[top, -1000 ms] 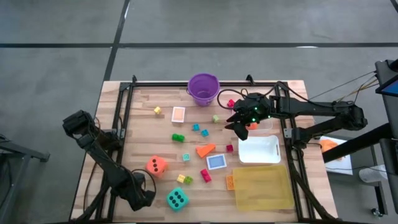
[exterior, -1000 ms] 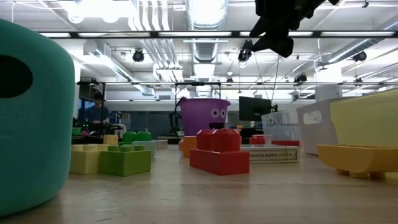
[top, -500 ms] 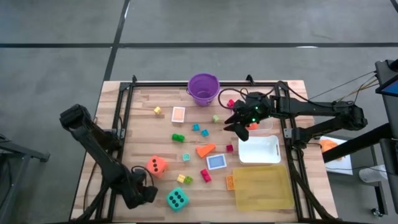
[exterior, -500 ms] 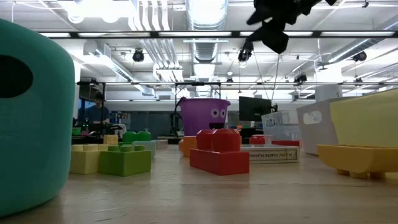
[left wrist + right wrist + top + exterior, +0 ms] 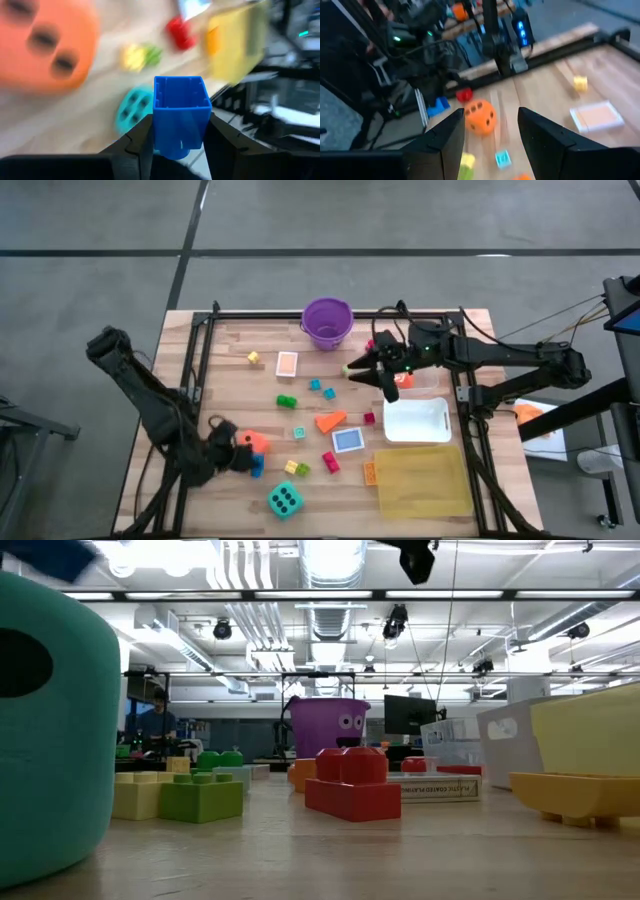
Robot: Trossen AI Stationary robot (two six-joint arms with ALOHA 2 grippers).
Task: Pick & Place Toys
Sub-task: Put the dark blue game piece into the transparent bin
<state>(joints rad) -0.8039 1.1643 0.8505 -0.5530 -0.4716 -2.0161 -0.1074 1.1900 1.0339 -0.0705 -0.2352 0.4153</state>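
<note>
My left gripper [image 5: 180,137] is clamped on a blue block [image 5: 180,112], held above the table beside the orange die [image 5: 257,443]. My right gripper [image 5: 360,368] hangs spread and empty near the purple bucket [image 5: 327,323].

My overhead looks straight down; my low camera sits at tabletop level beside the teal die [image 5: 55,730], both sharing the purple bucket [image 5: 327,322].
</note>
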